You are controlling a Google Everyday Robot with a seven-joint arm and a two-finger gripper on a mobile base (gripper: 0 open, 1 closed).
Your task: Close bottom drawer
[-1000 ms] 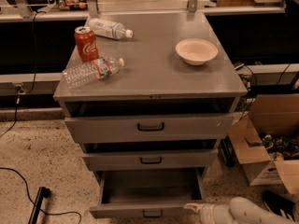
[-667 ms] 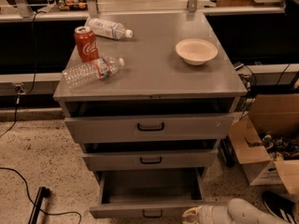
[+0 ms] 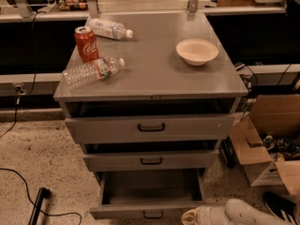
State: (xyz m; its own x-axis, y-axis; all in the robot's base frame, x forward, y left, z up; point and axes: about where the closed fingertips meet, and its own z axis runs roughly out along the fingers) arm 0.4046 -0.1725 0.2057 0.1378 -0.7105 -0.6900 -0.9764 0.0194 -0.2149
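The bottom drawer (image 3: 140, 212) is the lowest of three in the grey metal cabinet (image 3: 154, 78). It stands pulled far out, its inside empty, with a small black bar handle (image 3: 153, 214) on its narrow front. My gripper (image 3: 191, 216) comes in from the lower right on a white arm (image 3: 243, 213). Its tip is at the right end of the bottom drawer's front, at the bottom edge of the view. The middle drawer (image 3: 151, 161) and the top drawer (image 3: 151, 127) are each pulled out a little.
On the cabinet top stand a red soda can (image 3: 86, 43), two lying plastic bottles (image 3: 91, 71) (image 3: 110, 29) and a white bowl (image 3: 197, 51). An open cardboard box (image 3: 269, 153) sits on the floor at the right. A black cable (image 3: 28, 196) and a black bar (image 3: 37, 205) lie at the left.
My gripper has moved left along the bottom drawer's front. The drawer has not visibly moved.
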